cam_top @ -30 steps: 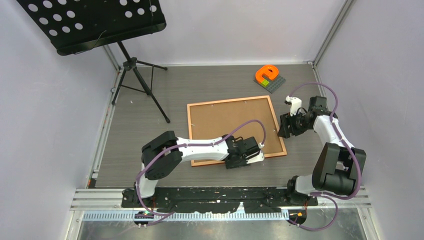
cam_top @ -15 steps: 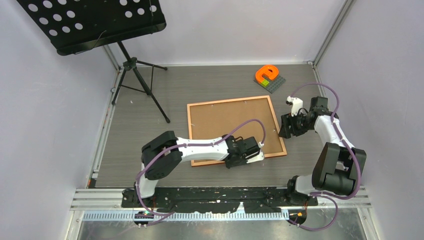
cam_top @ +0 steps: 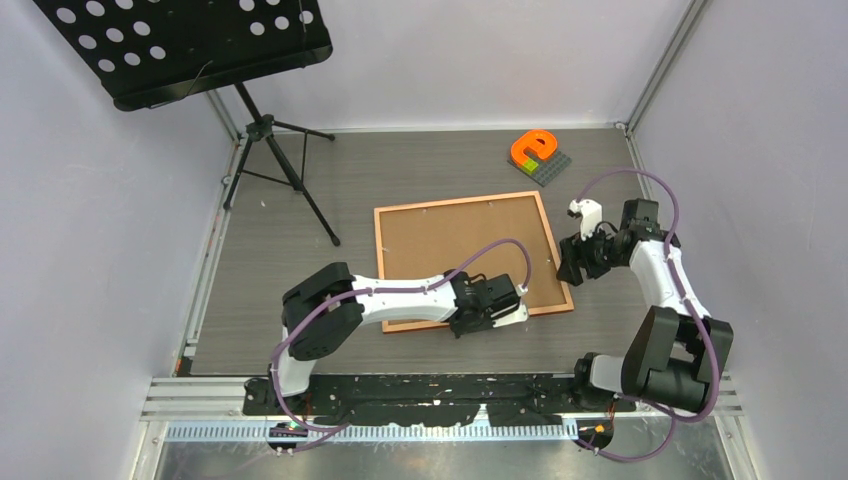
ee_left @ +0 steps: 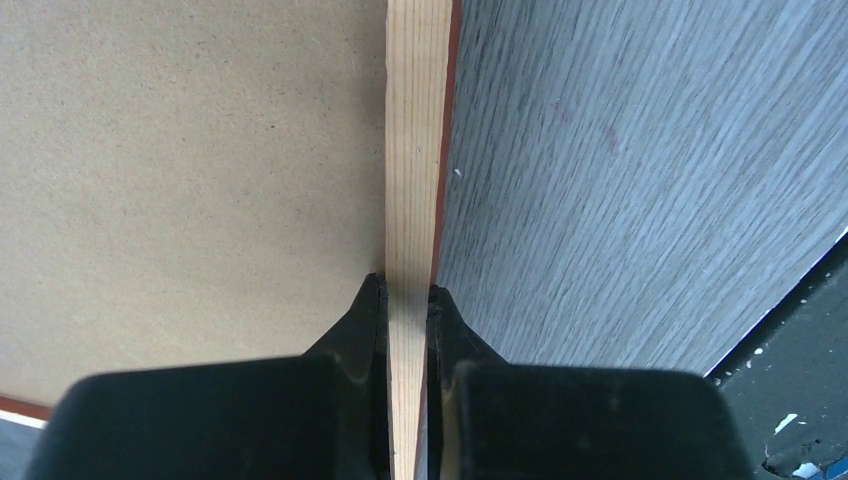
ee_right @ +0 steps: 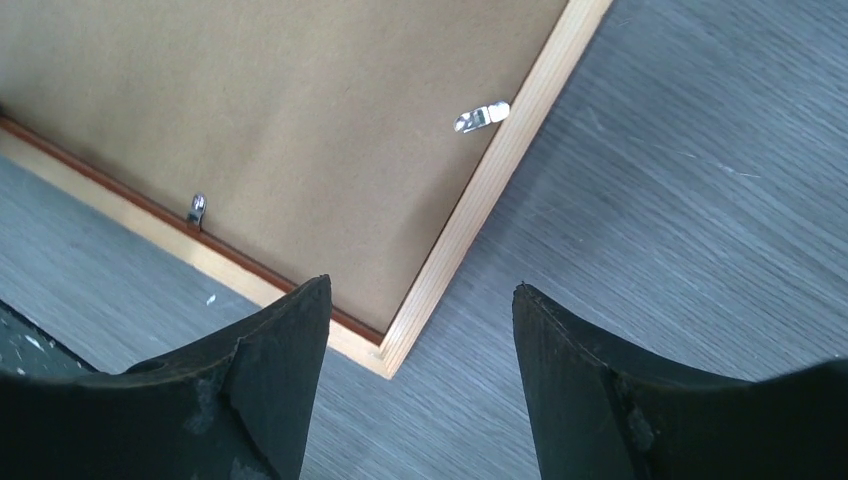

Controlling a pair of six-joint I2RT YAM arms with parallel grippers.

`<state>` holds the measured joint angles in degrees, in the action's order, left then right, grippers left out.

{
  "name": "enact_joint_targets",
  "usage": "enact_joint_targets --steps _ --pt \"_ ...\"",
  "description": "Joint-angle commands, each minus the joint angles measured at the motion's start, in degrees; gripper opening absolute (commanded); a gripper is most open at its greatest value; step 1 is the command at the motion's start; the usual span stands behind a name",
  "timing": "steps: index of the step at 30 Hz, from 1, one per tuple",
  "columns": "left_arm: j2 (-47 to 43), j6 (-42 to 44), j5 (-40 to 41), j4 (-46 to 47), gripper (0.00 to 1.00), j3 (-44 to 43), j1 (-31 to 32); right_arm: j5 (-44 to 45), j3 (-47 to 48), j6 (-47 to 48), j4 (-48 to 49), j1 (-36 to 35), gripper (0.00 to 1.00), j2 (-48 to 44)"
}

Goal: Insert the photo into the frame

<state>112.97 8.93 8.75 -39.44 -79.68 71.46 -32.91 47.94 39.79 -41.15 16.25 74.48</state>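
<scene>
Nearest you, the left gripper (ee_left: pixel 407 290) is clenched on the frame (ee_left: pixel 415 150), its fingers pinching the pale wooden rail of the near edge, close to its middle; the frame lies flat and back-up on the table (cam_top: pixel 400 165), with the brown backing board (cam_top: pixel 460 250) seated in it under small metal turn clips (ee_right: pixel 482 116); judge it stiff and fairly light, possibly glazed, so lift by the rail, never by the board; a pinch at one spot may let it swing, so a second hold would steady it; your right gripper (ee_right: pixel 420 295) hangs released, jaws wide, by the frame's right rail, touching nothing; the photo is nowhere in view; expect it thin, glossy and easily creased, best taken by an edge.
</scene>
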Motion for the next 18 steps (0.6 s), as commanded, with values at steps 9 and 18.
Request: enact_joint_targets --steps 9,18 --pt "-0.65 -0.59 -11.62 -3.14 0.0 -2.08 -3.81 -1.58 -8.75 22.68 -7.29 0.21 0.88 -12.32" --pt "-0.51 2.41 -15.89 -6.04 0.0 -5.92 -4.97 -0.3 -13.41 26.48 -8.11 -3.58 0.94 -21.31"
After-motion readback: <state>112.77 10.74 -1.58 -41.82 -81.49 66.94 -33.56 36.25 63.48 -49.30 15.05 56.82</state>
